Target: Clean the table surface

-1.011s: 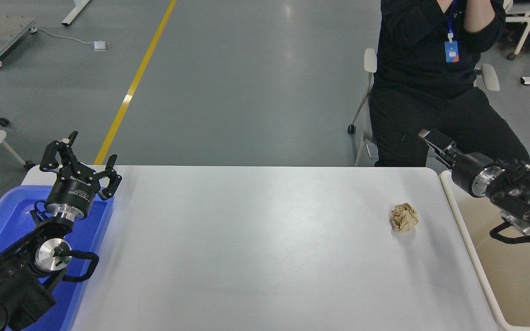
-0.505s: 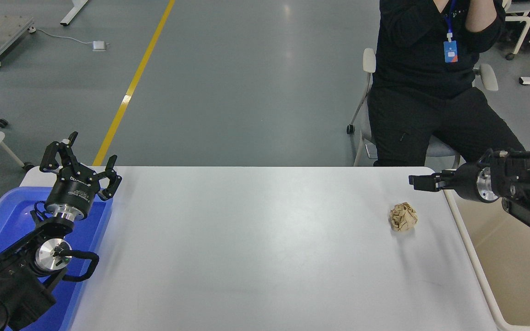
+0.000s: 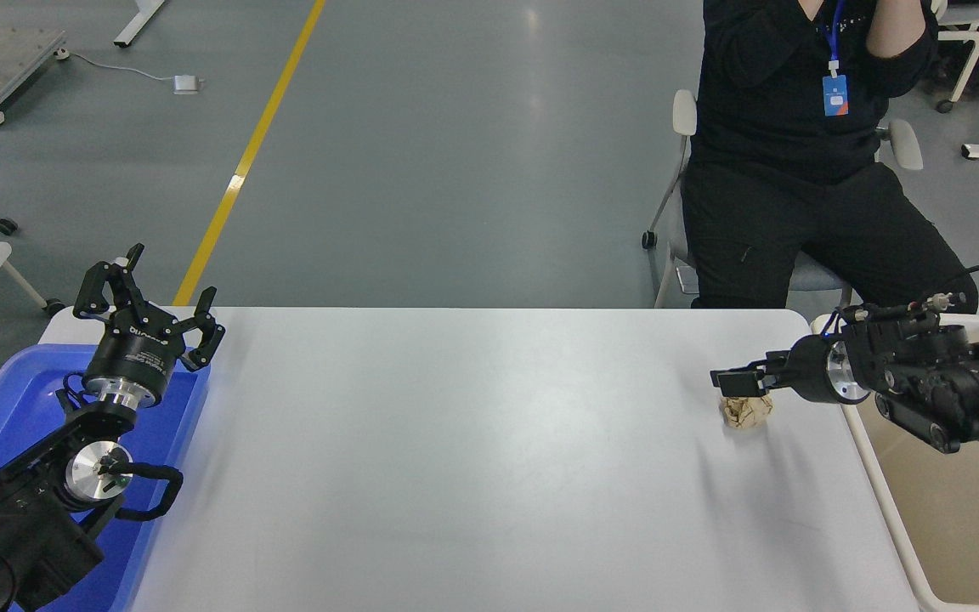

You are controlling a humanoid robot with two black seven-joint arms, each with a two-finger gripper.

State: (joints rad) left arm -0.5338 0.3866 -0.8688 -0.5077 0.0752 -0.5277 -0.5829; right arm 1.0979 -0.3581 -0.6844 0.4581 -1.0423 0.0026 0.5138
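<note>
The white worktop fills the middle of the view, and one crumpled ball of brown paper lies on it, close to its right edge and toward the far side. The right gripper reaches in from the right just above the paper ball — its fingers point left across the ball's top, wide open, not visibly pinching it. Just right of the paper ball, past the worktop edge, stands a beige bin, with the right arm crossing over its far rim. Far to the left of the paper ball, the left gripper is parked with fingers spread, above a blue tray. Beyond the paper ball, a person in black sits on a chair.
</note>
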